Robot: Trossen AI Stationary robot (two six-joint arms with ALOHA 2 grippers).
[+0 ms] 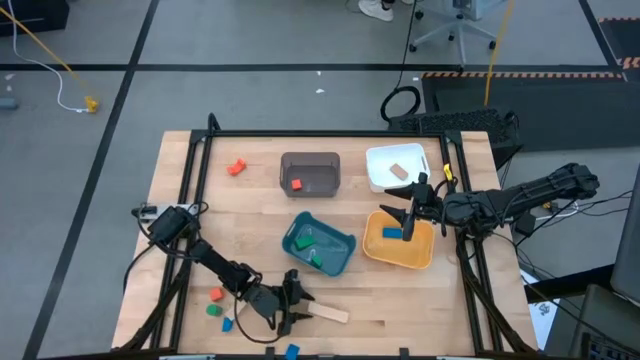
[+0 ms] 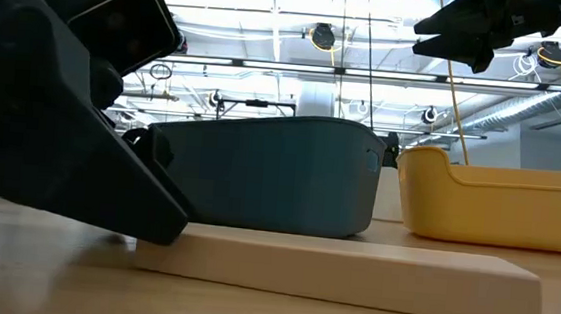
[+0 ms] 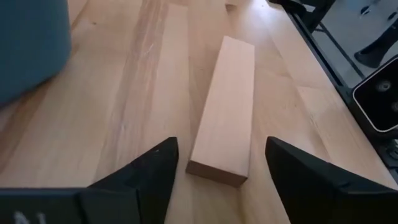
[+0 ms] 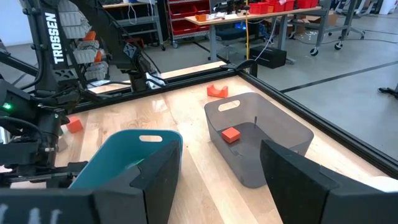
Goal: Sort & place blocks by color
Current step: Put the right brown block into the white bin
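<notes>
A plain light-wood bar (image 3: 225, 109) lies flat on the table near its front edge (image 1: 326, 313). My left gripper (image 3: 221, 152) stands open, one finger on either side of the bar's near end with a gap at each side (image 1: 297, 305). Loose blocks lie to its left: an orange one (image 1: 215, 294), a green one (image 1: 212, 310) and a blue one (image 1: 226, 324). Another blue one (image 1: 291, 350) lies at the front edge, and a red one (image 1: 236, 167) at the far left. My right gripper (image 1: 415, 205) hangs open and empty above the yellow tray (image 1: 412, 258).
The teal tray (image 1: 335, 258) holds green pieces, just behind the bar. The grey tray (image 1: 310, 160) holds a red block (image 4: 231, 134). The white tray (image 1: 380, 157) holds a wood piece, and the yellow tray a blue one (image 1: 392, 233). A black frame rims the table.
</notes>
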